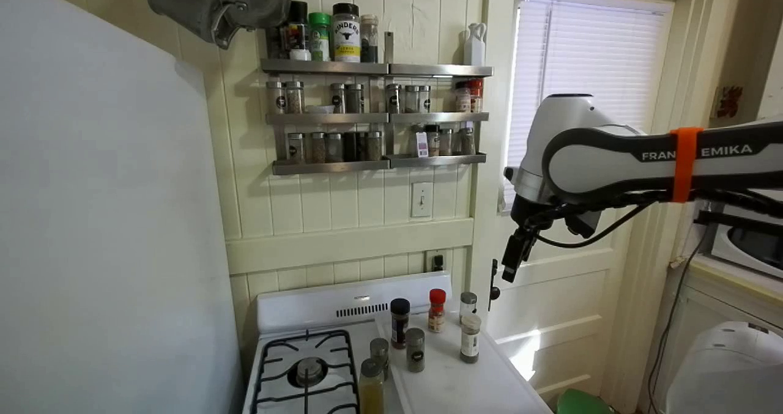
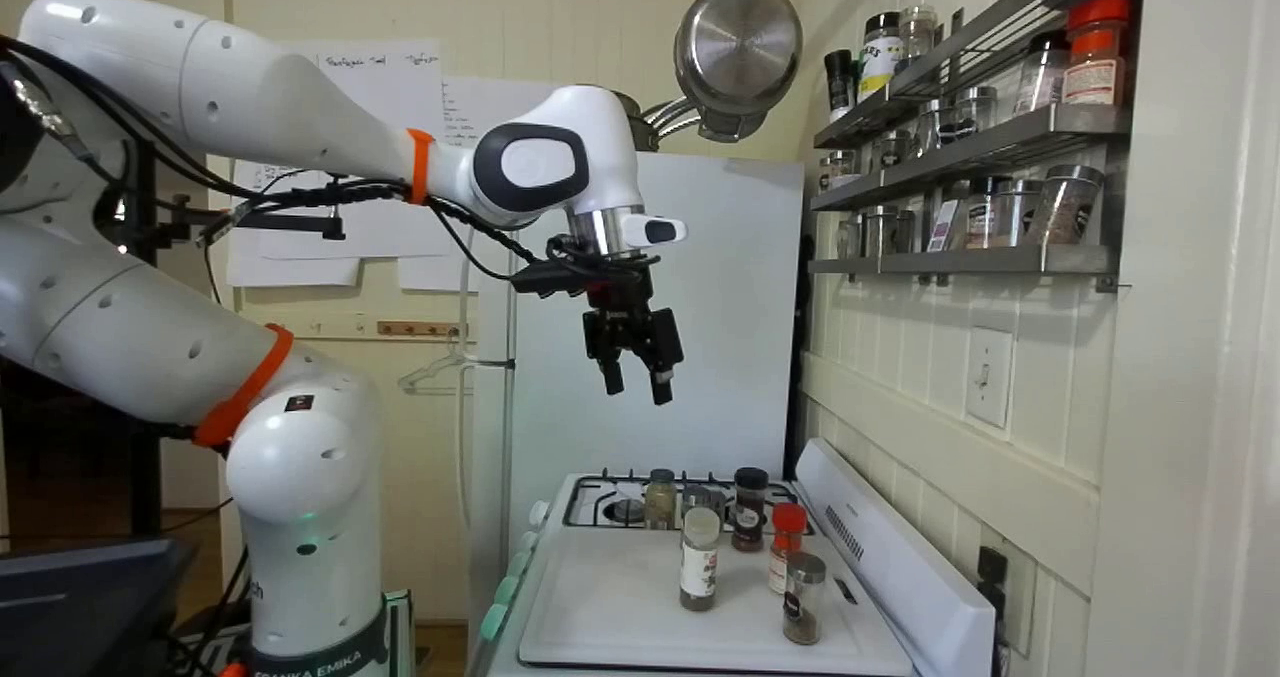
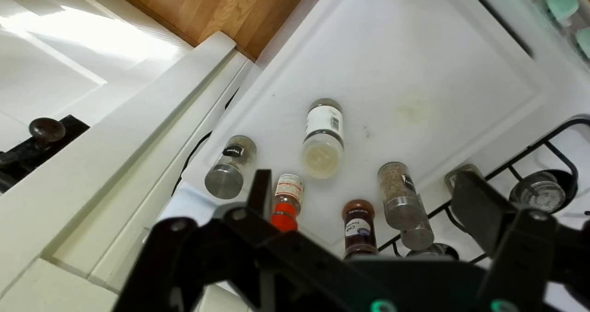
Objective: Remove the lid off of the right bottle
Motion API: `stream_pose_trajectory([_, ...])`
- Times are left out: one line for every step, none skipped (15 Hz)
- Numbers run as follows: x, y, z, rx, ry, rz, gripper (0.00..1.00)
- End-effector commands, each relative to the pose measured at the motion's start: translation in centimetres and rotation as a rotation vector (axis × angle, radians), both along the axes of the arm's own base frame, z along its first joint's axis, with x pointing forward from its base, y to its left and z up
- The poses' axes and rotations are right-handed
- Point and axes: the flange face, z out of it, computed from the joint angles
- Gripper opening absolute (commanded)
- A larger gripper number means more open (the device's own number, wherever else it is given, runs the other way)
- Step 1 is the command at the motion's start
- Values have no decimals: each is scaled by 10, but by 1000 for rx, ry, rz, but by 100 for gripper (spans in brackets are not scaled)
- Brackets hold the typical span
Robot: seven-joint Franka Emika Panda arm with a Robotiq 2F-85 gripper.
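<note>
In an exterior view the gripper (image 2: 637,385) hangs pointing down near the centre of the frame, its two fingers (image 2: 662,387) spread well apart with only air between them. It is well above the stove (image 1: 306,307) and apart from every bottle there. The right bottle (image 2: 803,612), as far as one can tell among several small look-alikes, is the clear one at the lower right of that frame; it stands upright on the white cover (image 2: 600,597), its round grey lid (image 2: 806,568) on top. In the wrist view it appears left of centre, lid towards the bottom of the frame, a dark label on its side. In an exterior view a red-capped bottle (image 2: 786,547) is just above and left of it; farther left, a pale-capped bottle (image 2: 699,557); higher up, a dark-capped bottle (image 2: 749,507). At the lower centre in an exterior view, two grey-capped bottles (image 1: 415,350) stand near each other, and a yellowish bottle (image 1: 371,392) is cut by the bottom edge. Metal shelves (image 1: 327,118) hold jars (image 1: 295,98) at the upper centre.
</note>
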Motion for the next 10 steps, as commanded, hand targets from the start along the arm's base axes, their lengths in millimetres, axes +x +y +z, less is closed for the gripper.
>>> stream_pose_trajectory([18, -21, -14, 55, -52, 12, 100])
stream_pose_trajectory([23, -28, -17, 72, -83, 14, 100])
stream_pose_trajectory([30, -34, -20, 86, -118, 19, 100])
stream_pose_trajectory([37, -41, -26, 111, -139, 20, 100])
stream_pose_trajectory([44, -46, -32, 135, -155, 22, 100])
stream_pose_trajectory([52, -49, -40, 173, -159, 13, 100])
stream_pose_trajectory([59, -50, -48, 215, -153, 6, 100])
stream_pose_trajectory([66, -51, -56, 258, -144, 2, 100])
stream_pose_trajectory([49, -50, -41, 196, -159, -4, 100])
stream_pose_trajectory([54, -50, -48, 223, -152, -3, 100])
